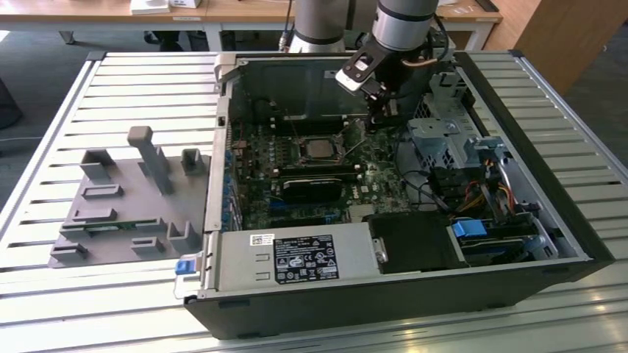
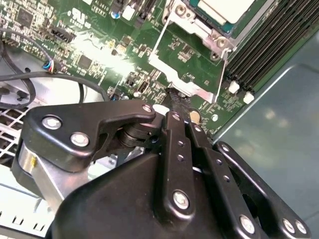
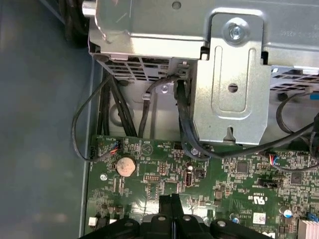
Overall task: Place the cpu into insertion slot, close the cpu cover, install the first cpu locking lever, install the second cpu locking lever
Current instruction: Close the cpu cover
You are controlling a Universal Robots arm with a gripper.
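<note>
1. Gripper [image 2: 176, 102]: we read its two fingers as pressed together with no gap between them. The tips touch the outer edge of the cover [image 2: 194, 89]. We cannot tell whether a lip of the cover is pinched between them. In the exterior view the gripper [image 1: 376, 121] stands at about 2 o'clock from the cpu [image 1: 317, 149], close beside it. In the first wrist view the gripper [image 3: 172, 199] hangs over the board [image 3: 209, 174], near the coin cell [image 3: 125, 166].

2. Cover: in the second wrist view it lies swung open, away from the slot [image 2: 215, 39]. Green board shows through its window.

3. Cpu [image 2: 224, 9]: seated in the slot, metal top upward.

4. Progress, as we judge it:
- Cpu placement: done.
- Cover closing: in hand, and the cover is not yet down over the cpu.
- First and second locking levers: not installed. We cannot make the levers out with certainty.

5. Count:
- one gripper, two fingers
- one cpu
- one slot
- one cover
- one coin cell
- one case [image 1: 549, 243]
- one grey fixture [image 1: 128, 198], at 9 o'clock from the case in the exterior view
</note>
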